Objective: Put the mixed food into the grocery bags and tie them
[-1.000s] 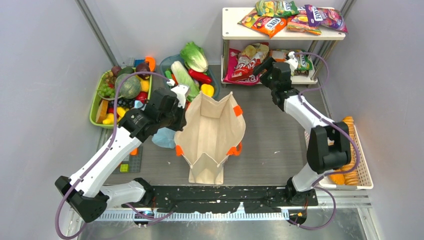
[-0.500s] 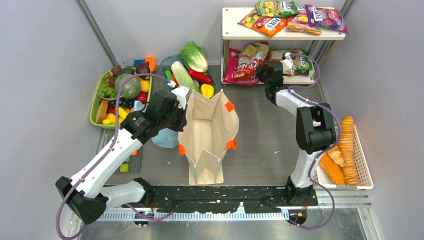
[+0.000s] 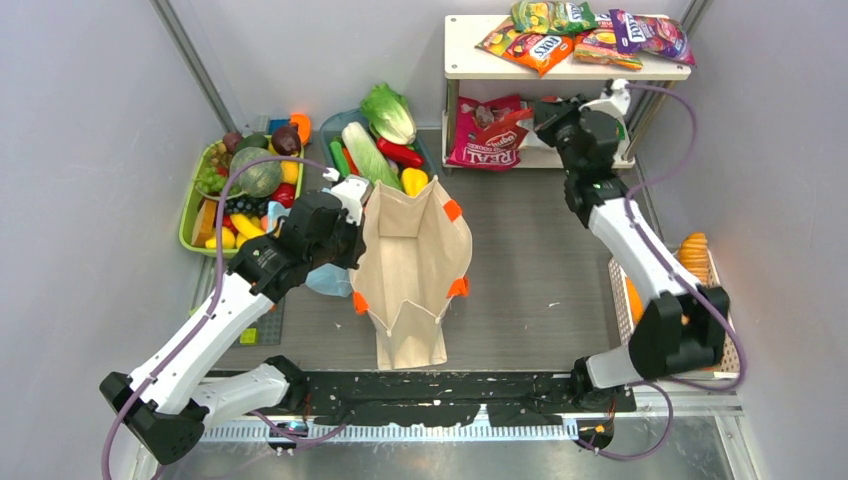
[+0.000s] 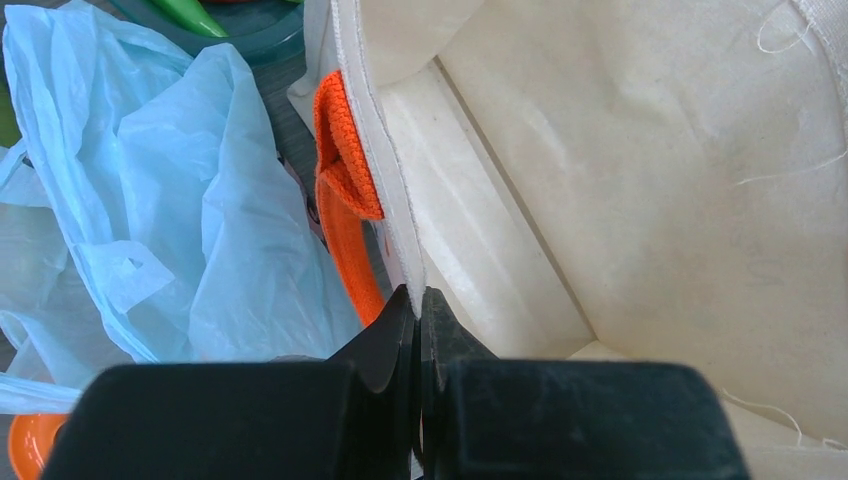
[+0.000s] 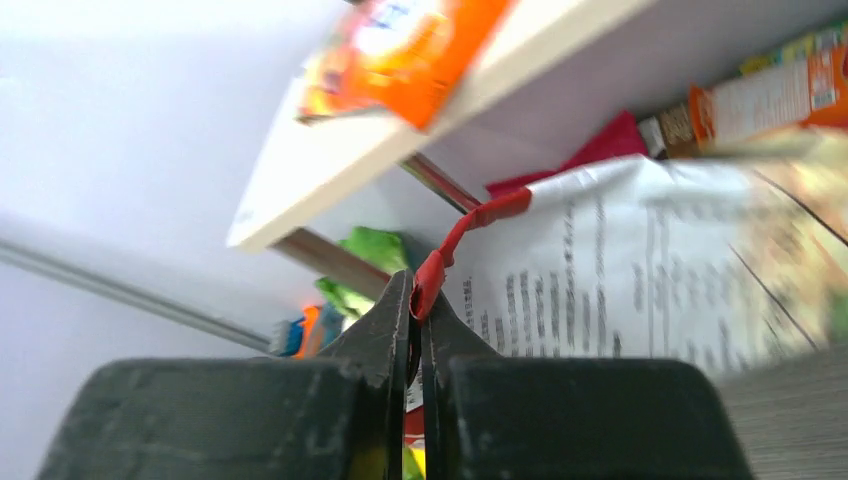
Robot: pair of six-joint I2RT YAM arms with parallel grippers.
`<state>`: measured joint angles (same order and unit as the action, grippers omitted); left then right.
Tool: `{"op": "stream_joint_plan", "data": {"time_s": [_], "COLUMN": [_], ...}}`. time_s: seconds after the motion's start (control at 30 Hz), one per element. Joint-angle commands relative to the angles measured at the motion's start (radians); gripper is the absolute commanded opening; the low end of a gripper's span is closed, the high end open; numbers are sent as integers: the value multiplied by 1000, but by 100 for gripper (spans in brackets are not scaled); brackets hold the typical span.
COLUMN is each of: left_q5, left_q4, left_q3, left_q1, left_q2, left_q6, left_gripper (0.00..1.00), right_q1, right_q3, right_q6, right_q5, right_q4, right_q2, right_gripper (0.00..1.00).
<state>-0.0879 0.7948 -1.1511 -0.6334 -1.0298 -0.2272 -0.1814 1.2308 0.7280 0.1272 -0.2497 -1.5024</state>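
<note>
Two pairs of fingers, both clamped shut; the left fingers [image 4: 388, 335] pinch the rim of the beige tote [image 4: 650, 150], which stands open on the surface [image 3: 540, 250] beside the crumpled light-blue plastic bag [image 4: 150, 200]; the right fingers [image 5: 385, 330] grip the red edge of a snack packet [image 5: 620, 270] below the white shelf board [image 5: 330, 170].

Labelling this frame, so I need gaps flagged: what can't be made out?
- Top view: blue plastic bag mostly hidden under left arm.
- Right wrist: held packet motion-blurred, print unreadable, right side cut off.
- Top view: white basket largely covered by right arm.
</note>
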Motion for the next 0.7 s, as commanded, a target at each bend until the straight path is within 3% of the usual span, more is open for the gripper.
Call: {"op": "stream_joint_plan", "data": {"time_s": [0.0,0.13,0.3,0.5,0.67], "left_q5": [-36,-37,-36,-28,9], "left_q4": [-95,-93,-87,-77,-75], "left_q3": [1,0,-7,-16,-17], "left_q1": [8,8,12,30,57], "left_q2": [31,31,20,4,-5], "left_q6": [9,9,8,-3,-19], "left_gripper": [0,0,0,0,0], "right_q1": [3,3,-20,-253,-417], "right_q3": [-46,-106,-61,120,305], "right_q6": [-55,-63,-57,-143,-154], "right_q5": [-83,-178,-333,-264,-341], "right_q4": [-14,45,176,418,511], "right_q2": [227,402,551,551,447], "right_gripper": [5,5,5,5,5]}}
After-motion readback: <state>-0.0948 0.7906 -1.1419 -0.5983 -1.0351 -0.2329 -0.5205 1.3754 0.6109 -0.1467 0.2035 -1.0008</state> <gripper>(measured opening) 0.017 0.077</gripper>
